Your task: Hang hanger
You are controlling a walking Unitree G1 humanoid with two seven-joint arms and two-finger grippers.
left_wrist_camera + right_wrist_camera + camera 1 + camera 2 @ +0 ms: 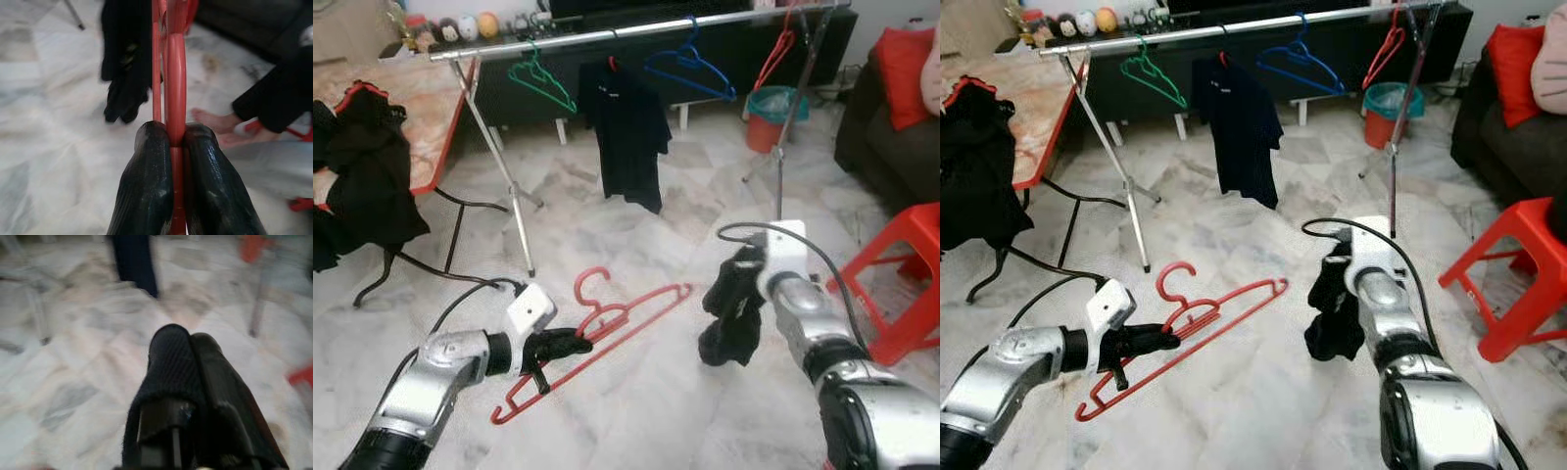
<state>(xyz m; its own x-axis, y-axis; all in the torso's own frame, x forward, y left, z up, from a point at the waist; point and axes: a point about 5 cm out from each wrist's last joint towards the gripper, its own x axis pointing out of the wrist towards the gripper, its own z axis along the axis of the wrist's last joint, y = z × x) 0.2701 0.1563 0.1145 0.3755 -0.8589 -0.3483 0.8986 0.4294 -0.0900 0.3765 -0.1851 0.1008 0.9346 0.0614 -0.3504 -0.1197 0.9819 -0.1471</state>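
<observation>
While the left tool point(558, 345) clamps the red hanger point(607, 328), the right tool point(188, 377), blurred, is pressed together.

Head eyes look down at one floor point(636, 411); wrist cameras look close along pincers.

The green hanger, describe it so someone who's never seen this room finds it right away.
Find the long silver clothes rail across the back of the room. The green hanger hangs bare near its left end, left of the black shirt. The other bare hangers on the rail are blue and red.
</observation>
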